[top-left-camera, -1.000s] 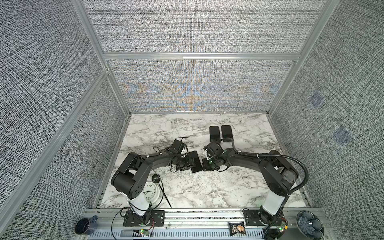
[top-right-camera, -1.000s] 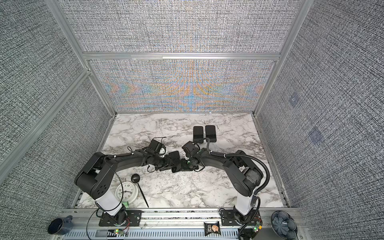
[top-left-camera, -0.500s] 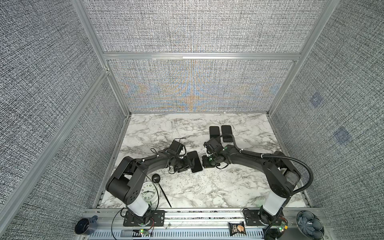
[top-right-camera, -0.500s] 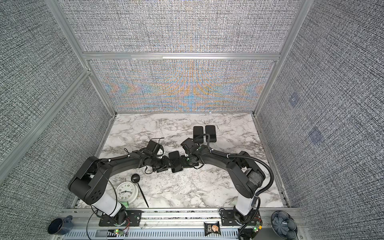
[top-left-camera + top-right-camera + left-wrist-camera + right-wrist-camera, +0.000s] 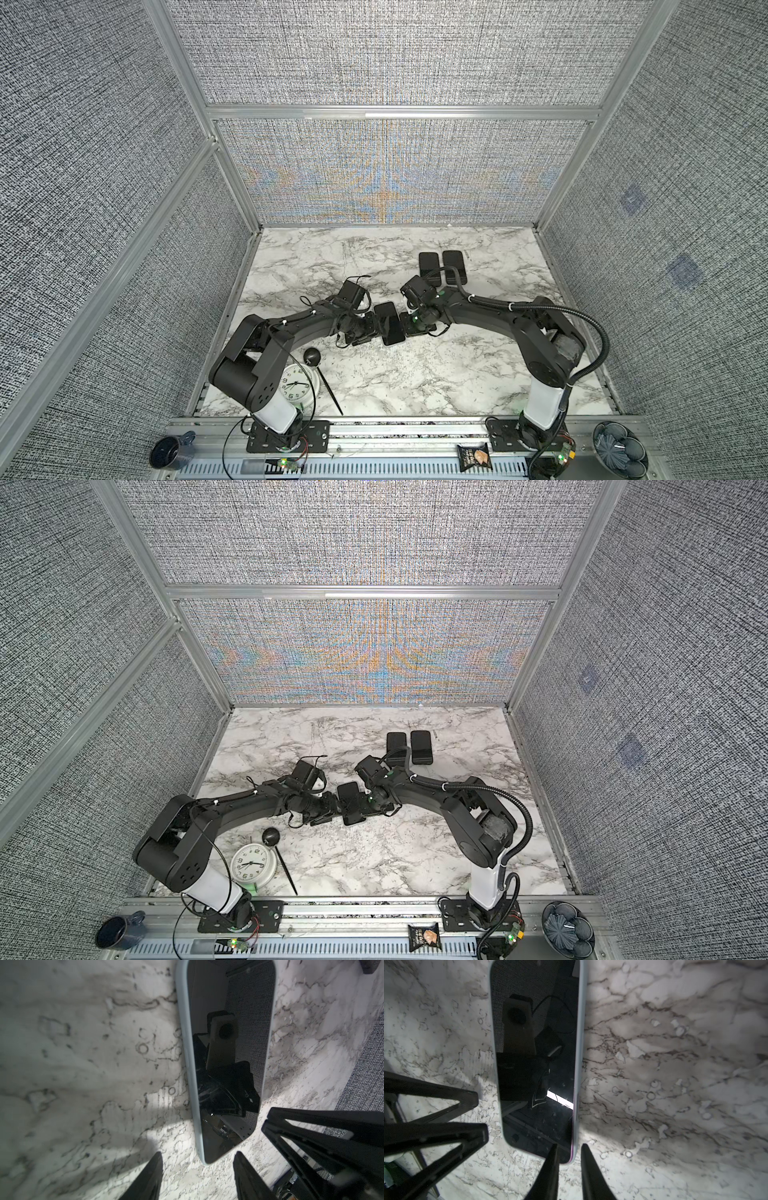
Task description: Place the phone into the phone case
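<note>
The left tool (image 5: 198,1152) is released. Its fingers are spread wide about one corner of the phone (image 5: 228,1053), which is clear of one finger and close by the other. The right tool (image 5: 570,1145) is parted only narrowly and grasps nothing. One fingertip crosses the dark screen at the neighbouring corner of the same short end, and the other stands just outside the rim. Whether either fingertip touches cannot be told.

The phone lies flat, screen up, inside the pale phone case (image 5: 185,1053), whose rim runs along its long edge. A purplish edge shows at the corner by the right tool. Both rest on the marble counter (image 5: 415,374), near its middle, between the two arms.

Farther back, two dark slabs (image 5: 440,266) lie side by side. Toward the front left are a black ball-headed rod (image 5: 311,357) and a white clock (image 5: 297,384). On the front rail sit a mug (image 5: 170,453), a snack packet (image 5: 473,457) and a bowl (image 5: 619,453).
</note>
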Robot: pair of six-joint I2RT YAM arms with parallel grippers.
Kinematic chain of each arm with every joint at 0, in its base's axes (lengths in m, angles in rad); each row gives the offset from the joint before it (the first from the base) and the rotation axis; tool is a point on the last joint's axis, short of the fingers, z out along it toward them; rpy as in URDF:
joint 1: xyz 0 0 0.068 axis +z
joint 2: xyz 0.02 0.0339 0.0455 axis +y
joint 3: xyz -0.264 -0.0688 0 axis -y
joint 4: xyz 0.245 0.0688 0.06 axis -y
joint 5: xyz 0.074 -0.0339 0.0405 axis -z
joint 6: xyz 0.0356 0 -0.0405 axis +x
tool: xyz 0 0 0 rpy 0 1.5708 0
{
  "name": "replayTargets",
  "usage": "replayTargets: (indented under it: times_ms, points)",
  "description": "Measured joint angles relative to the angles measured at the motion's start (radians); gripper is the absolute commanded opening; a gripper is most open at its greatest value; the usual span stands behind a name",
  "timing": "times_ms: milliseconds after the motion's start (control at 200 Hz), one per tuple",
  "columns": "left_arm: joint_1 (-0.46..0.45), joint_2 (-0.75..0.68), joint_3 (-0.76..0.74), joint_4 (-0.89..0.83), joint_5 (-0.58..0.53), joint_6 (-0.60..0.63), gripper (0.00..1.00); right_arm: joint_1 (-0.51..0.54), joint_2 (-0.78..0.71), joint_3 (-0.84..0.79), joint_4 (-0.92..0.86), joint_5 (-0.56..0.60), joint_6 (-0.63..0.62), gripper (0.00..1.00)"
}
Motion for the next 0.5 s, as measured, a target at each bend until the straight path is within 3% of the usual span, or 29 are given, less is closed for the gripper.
replayTargets:
  times_ms: [500]
  points:
    - [0.006,0.008,-0.004,-0.001,0.000,0.000,0.53,0.010,0.006,-0.048,0.045,-0.007,0.006,0.14]
